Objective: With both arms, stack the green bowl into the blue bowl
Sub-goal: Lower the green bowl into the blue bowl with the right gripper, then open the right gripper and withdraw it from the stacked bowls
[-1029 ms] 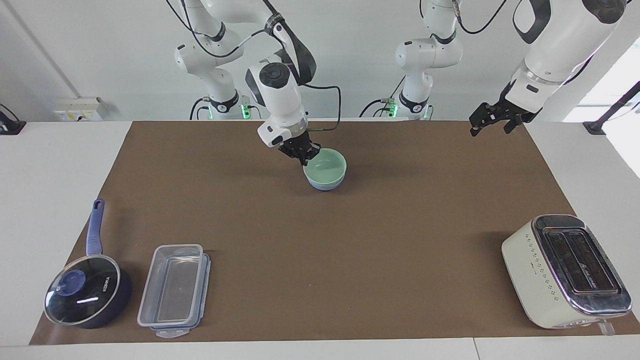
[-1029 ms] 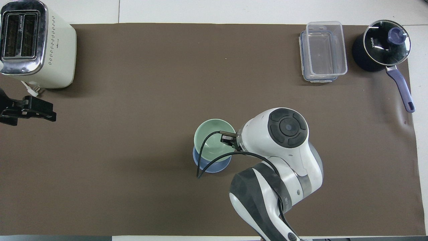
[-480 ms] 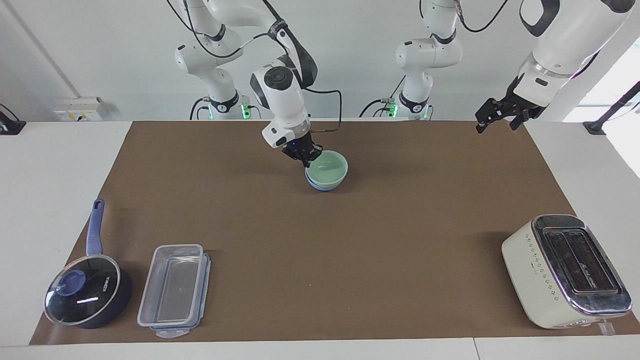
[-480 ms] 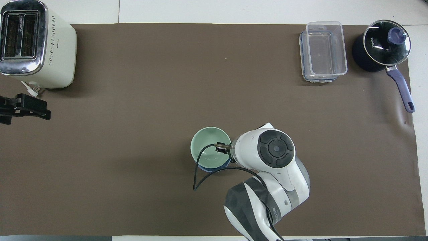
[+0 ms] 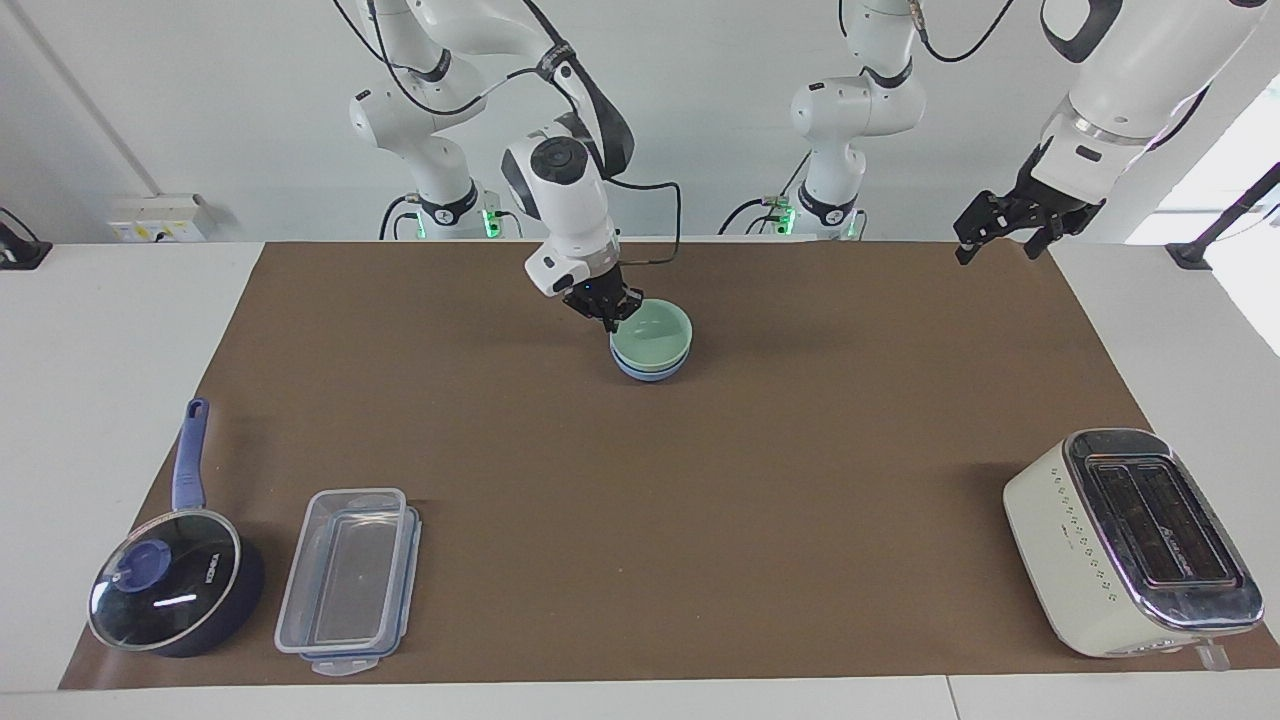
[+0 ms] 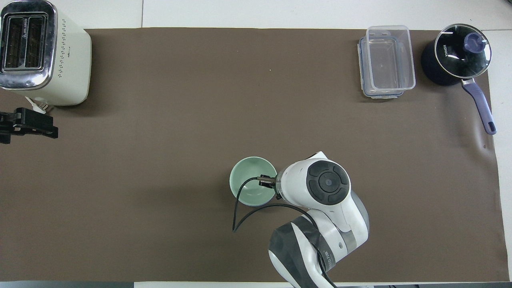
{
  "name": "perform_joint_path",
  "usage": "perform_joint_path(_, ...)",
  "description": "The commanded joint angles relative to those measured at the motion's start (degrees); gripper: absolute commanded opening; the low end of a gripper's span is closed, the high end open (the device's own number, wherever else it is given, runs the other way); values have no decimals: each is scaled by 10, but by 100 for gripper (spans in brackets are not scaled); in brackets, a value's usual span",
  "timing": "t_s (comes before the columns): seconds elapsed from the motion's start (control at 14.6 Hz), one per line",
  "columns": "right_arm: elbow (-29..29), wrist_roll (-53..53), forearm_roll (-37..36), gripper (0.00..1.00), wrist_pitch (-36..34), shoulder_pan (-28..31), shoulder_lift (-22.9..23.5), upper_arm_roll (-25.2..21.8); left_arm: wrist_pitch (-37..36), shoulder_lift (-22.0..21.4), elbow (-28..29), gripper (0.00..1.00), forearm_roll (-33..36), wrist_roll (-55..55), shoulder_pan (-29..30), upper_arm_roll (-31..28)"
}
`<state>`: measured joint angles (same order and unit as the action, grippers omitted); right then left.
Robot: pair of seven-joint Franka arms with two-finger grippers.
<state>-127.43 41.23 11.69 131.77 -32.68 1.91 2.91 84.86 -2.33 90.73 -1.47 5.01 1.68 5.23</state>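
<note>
The pale green bowl [image 5: 656, 330] sits nested in the light blue bowl [image 5: 650, 373] on the brown mat, near the robots at mid-table. Only a band of the blue bowl shows under it. My right gripper [image 5: 610, 308] is shut on the green bowl's rim, on the side toward the right arm's end of the table. In the overhead view the green bowl [image 6: 249, 186] covers the blue one, and the right gripper [image 6: 266, 182] is at its rim. My left gripper [image 5: 1000, 235] is open and empty. It waits raised over the mat's edge at the left arm's end, and it also shows in the overhead view [image 6: 25, 126].
A cream toaster [image 5: 1130, 545] stands far from the robots at the left arm's end. A clear lidded container [image 5: 350, 580] and a dark-blue saucepan with a glass lid [image 5: 170, 590] stand far from the robots at the right arm's end.
My right gripper has lowered the green bowl from a tilted, offset pose until it sits level inside the blue bowl. My left gripper has risen and drawn back slightly.
</note>
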Motion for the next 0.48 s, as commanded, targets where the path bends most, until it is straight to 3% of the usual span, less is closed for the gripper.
perform_joint_path(0.0, -12, -12, 2, 0, -6, -1, -17, -3, 6, -5, 4, 100, 11, -7, 3, 3)
perform_joint_path(0.14, -11, -14, 2, 2, -6, -1, -16, -3, 7, -14, 14, 100, 11, -10, 9, 4)
perform_joint_path(0.21, -9, -14, 1, 40, -6, -1, -16, -3, 14, -14, 14, 100, 11, -8, 9, 5)
perform_joint_path(0.27, -6, -13, 1, 71, -6, -1, -15, -3, 14, -13, 12, 100, 12, -8, 8, 5)
perform_joint_path(0.41, -1, -13, -1, 98, -7, 0, -16, -4, 14, -12, 12, 100, 11, -7, 5, 4)
